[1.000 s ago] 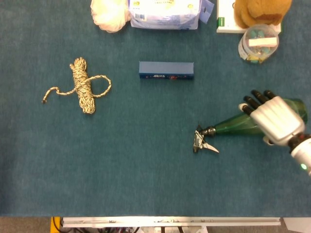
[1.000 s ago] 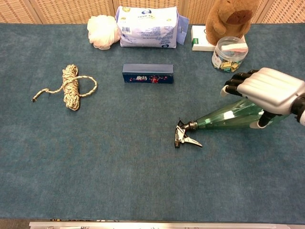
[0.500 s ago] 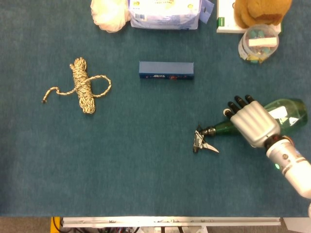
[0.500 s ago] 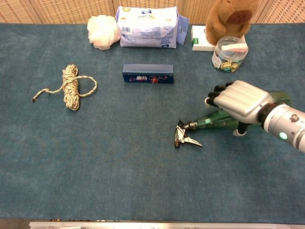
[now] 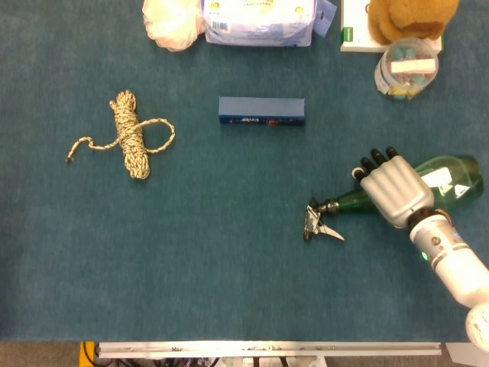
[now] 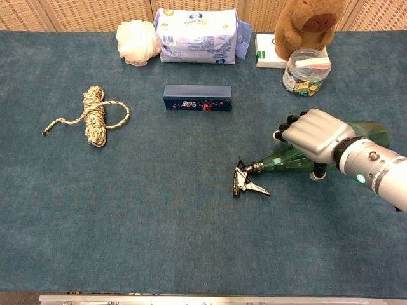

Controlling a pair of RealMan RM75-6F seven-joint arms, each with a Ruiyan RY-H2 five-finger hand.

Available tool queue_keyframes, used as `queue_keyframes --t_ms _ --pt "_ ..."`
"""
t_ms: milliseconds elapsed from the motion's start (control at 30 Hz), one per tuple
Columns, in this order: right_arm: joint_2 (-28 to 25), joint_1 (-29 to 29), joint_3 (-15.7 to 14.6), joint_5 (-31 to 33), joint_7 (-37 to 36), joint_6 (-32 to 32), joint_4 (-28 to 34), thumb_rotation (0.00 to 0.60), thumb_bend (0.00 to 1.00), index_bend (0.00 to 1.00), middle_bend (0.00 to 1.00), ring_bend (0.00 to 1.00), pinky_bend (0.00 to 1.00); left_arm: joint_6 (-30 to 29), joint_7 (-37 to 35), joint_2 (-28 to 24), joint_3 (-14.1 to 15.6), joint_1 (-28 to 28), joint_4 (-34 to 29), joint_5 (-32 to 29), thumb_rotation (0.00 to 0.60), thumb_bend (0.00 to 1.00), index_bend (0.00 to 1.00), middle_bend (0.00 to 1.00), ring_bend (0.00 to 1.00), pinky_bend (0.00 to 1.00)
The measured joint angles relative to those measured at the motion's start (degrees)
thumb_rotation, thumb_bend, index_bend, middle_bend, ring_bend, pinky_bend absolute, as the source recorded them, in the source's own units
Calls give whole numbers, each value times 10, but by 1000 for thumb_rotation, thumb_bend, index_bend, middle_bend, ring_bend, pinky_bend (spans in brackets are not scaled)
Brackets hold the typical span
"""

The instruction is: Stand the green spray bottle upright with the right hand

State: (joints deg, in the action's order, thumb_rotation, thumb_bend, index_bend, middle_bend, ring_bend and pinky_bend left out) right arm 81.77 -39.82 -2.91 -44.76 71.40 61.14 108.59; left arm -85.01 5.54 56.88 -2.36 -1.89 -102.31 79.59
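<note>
Since a second ago, the right hand (image 5: 393, 187) has slid from the wide base of the green spray bottle (image 5: 451, 177) toward its tapering shoulder, and the forearm now reaches in from the lower right rather than from the right edge. That hand lies palm down over the bottle, knuckles up, dark fingertips (image 6: 289, 121) curled over the far side and the thumb (image 6: 317, 173) down on the near side; it wraps the bottle's body, though whether the grasp is firm I cannot tell. Still on its side on the blue table (image 5: 229, 275), the bottle points its trigger nozzle (image 5: 317, 223) left and its base toward the right edge. Nearest the camera, the chest view shows the grey wrist (image 6: 372, 168) with a small green light.

Farther back, a dark blue box (image 6: 197, 98) lies flat near the middle, and a bundle of rope (image 6: 94, 115) sits well to the left. Along the far edge stand a pale bath puff, a pack of wipes (image 6: 198, 35), a clear tub (image 6: 304, 71) and a brown plush toy (image 6: 308, 25).
</note>
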Motion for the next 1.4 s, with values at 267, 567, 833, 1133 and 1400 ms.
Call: queue_keyframes --t_ms 267,567,833,1133,1400 --pt "7 -24 -10 29 -6 5 -5 600 0 246 299 234 221 2 5 -2 -3 0 -2 -11 600 0 487 497 344 449" --pt "9 -40 -25 36 -27 2 -15 600 9 269 392 342 274 2 9 -6 -6 2 -6 -22 600 0 487 497 344 449" --pt "11 -42 -35 15 -48 13 -27 600 171 362 498 444 318 4 9 -10 -6 2 -10 -23 600 0 487 497 344 449" --pt "3 -37 -46 -20 -81 22 -31 600 198 441 585 532 358 7 14 -9 -6 1 -11 -28 600 0 487 497 344 449" --pt "-34 -23 -38 -81 -166 27 -1 600 198 449 585 533 359 8 16 -9 -8 1 -11 -32 600 0 487 497 344 449"
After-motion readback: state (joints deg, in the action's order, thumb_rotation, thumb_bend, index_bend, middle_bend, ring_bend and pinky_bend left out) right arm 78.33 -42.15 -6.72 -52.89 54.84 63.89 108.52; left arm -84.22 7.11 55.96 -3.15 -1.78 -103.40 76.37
